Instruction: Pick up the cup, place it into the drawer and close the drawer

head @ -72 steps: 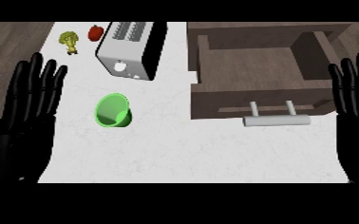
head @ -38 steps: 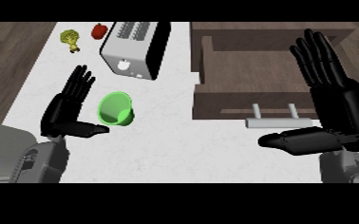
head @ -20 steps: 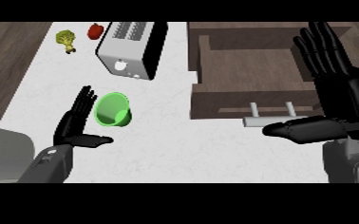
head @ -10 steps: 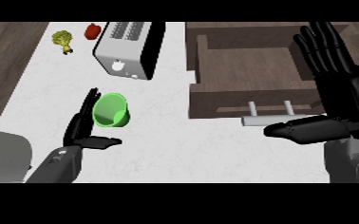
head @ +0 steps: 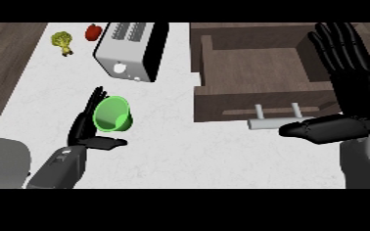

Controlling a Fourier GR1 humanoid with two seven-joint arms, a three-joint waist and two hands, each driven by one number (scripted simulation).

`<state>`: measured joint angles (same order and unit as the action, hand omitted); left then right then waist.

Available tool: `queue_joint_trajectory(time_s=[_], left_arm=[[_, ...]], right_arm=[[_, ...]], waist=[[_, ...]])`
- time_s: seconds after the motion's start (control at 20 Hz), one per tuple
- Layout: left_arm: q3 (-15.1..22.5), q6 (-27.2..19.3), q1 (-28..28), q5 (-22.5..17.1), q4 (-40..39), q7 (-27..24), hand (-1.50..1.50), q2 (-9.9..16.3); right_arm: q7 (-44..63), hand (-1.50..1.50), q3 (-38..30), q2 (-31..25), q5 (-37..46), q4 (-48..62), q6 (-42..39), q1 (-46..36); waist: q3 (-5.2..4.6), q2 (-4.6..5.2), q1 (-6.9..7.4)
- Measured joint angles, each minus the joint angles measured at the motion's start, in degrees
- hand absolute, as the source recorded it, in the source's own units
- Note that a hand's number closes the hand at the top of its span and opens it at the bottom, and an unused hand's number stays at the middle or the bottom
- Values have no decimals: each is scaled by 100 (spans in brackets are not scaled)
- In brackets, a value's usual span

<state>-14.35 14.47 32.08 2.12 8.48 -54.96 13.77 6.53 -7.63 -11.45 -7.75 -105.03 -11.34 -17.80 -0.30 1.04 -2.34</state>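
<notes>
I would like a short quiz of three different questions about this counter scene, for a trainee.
1. True or false: the green plastic cup already lies inside the open brown wooden drawer.
2. Which hand is beside the cup? A) left hand B) right hand
3. Fill in: the silver toaster stands ___ the cup, seen from the head view.

Key: 1. false, it is on the white counter. 2. A. 3. above, farther from the robot.

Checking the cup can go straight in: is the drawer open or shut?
Open. The drawer is pulled out from the counter, its bare wooden floor visible from above, handle at its near edge.
</notes>
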Motion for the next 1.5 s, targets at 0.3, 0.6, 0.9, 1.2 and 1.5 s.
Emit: queue_joint_trajectory(time_s=[0.3, 0.6, 0.9, 1.2, 1.5], left_arm=[[-4, 347, 92, -35, -1, 62, 150, -163], [-9, -102, 81, 12, 323, -314, 150, -283], [-196, -637, 59, -86, 529, -671, 150, -389], [-645, -873, -40, -495, 760, -840, 150, -507], [-474, -710, 191, -509, 1249, -687, 150, -647]], right_arm=[[3, -150, 46, 6, 7, -106, -42, 138], [16, -150, 31, -30, 63, -62, -20, 55], [-15, -150, -23, -39, 28, -8, -33, 63], [48, -150, -26, -11, 52, -109, 33, 118], [77, -150, -150, -101, -7, -72, -13, 170]], waist=[[-3, -2, -34], [-2, -1, 3], [2, -11, 30], [10, -45, 96], [23, -91, 177]])
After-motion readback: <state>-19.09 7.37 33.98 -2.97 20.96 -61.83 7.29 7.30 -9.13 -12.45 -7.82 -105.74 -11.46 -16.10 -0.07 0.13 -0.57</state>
